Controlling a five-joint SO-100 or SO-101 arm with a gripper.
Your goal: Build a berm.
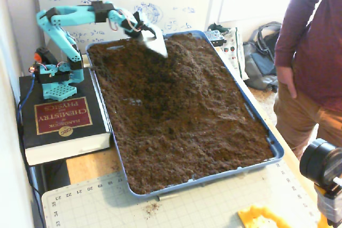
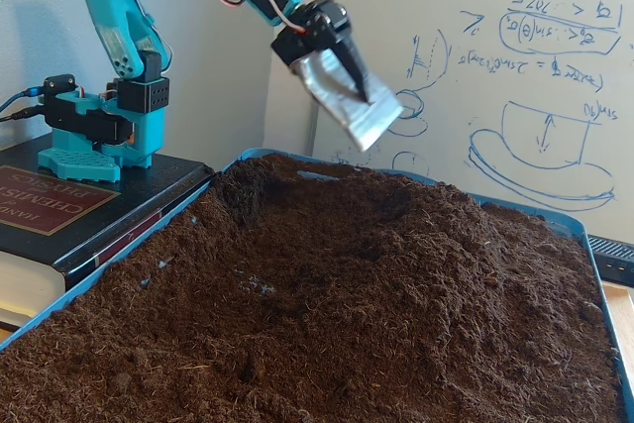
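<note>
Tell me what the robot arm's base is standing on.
The base stands on a thick black book with a maroon label, beside the blue soil tray. What lies under the book is mostly hidden.

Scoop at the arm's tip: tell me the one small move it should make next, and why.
Probably lower it back down into the hollow near the tray's far end. The gripper, with its silver scoop, hangs clear above the soil and appears empty, while the berm beside the hollow is only a low hump. Another dig pushed toward it would likely raise it.
</note>
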